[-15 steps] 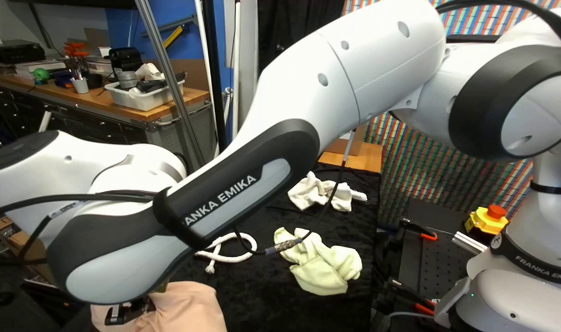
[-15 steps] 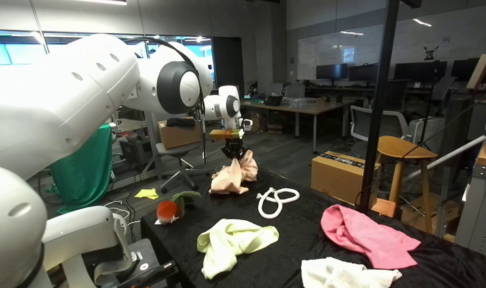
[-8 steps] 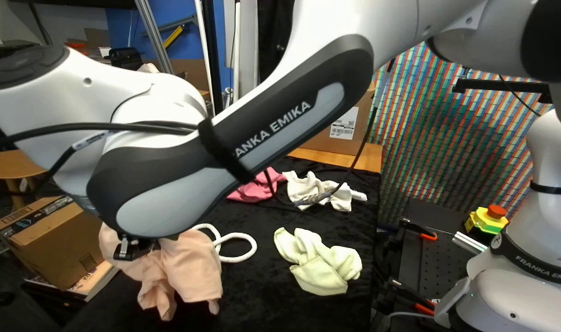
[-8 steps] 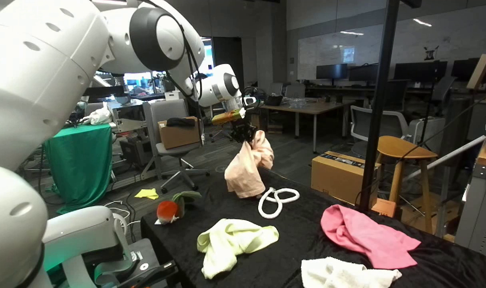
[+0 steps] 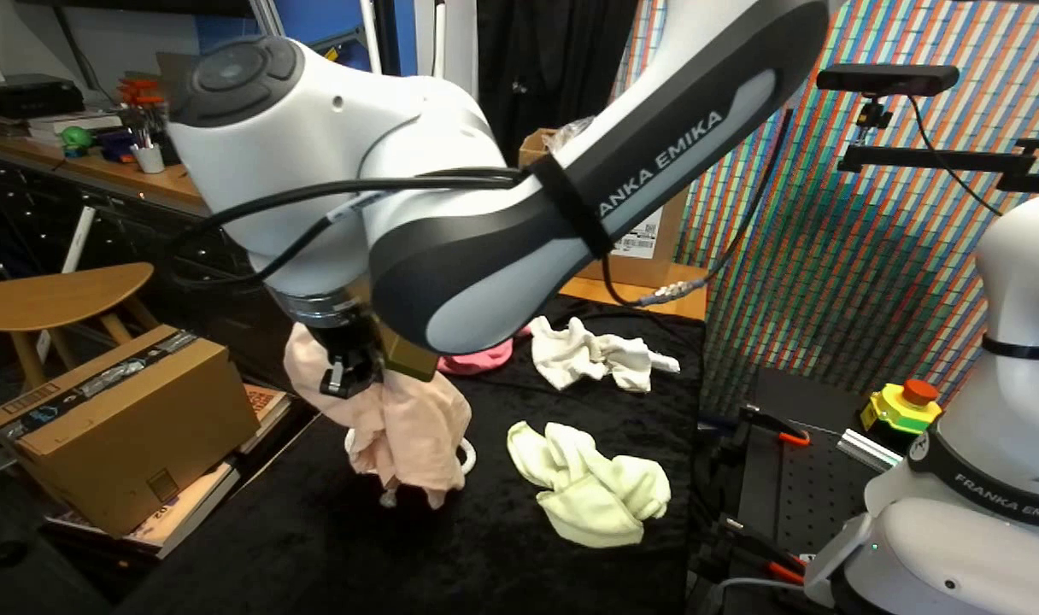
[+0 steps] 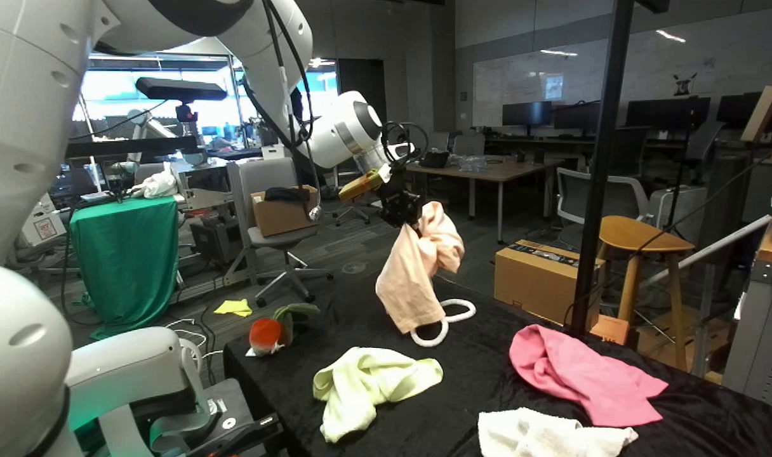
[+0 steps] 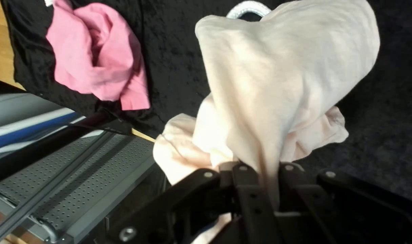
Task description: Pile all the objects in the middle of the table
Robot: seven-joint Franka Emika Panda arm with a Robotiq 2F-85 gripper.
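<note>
Pinching creased, drooping peach cloth (image 7: 260, 81)

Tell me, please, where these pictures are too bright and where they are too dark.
In the wrist view, the held peach cloth is washed out nearly white, while the fingers look dark; in an exterior view, the far window glares; in an exterior view, the black table top loses texture low down.

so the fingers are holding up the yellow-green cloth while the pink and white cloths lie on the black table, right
Not quite: the wrist view and both exterior views show the fingers holding up the peach cloth. In both exterior views the yellow-green cloth lies on the black table, as do the pink cloth and white cloth.
</note>
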